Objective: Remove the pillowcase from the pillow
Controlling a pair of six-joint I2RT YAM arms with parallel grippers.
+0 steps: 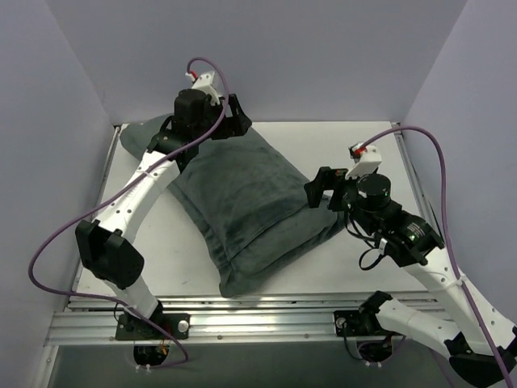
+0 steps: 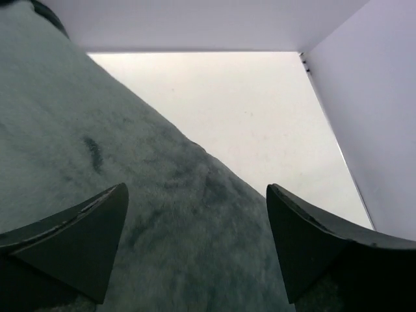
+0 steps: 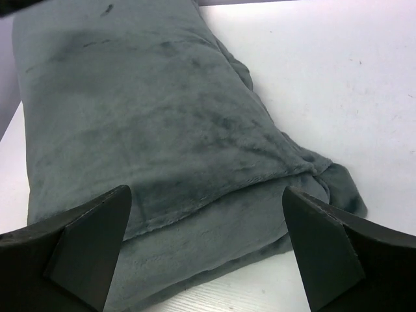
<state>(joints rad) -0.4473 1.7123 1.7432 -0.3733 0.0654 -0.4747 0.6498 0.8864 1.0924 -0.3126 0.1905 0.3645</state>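
The pillowcase (image 1: 242,202) lies diagonally across the table with its plain grey-green velvety face up, stuffed plump. The white pillow inside it is hidden, and no zebra stripes show. My left gripper (image 1: 229,121) is open above the pillowcase's far end; its wrist view shows the fabric (image 2: 130,195) between the spread fingers (image 2: 84,240). My right gripper (image 1: 321,191) is open just off the pillowcase's right edge, empty. Its wrist view shows the pillowcase (image 3: 143,117) with a seamed side edge facing the open fingers (image 3: 325,247).
The white table (image 1: 347,153) is boxed in by pale walls at left, back and right. A metal rail (image 1: 242,323) runs along the near edge by the arm bases. Bare table shows at the far right (image 2: 247,110).
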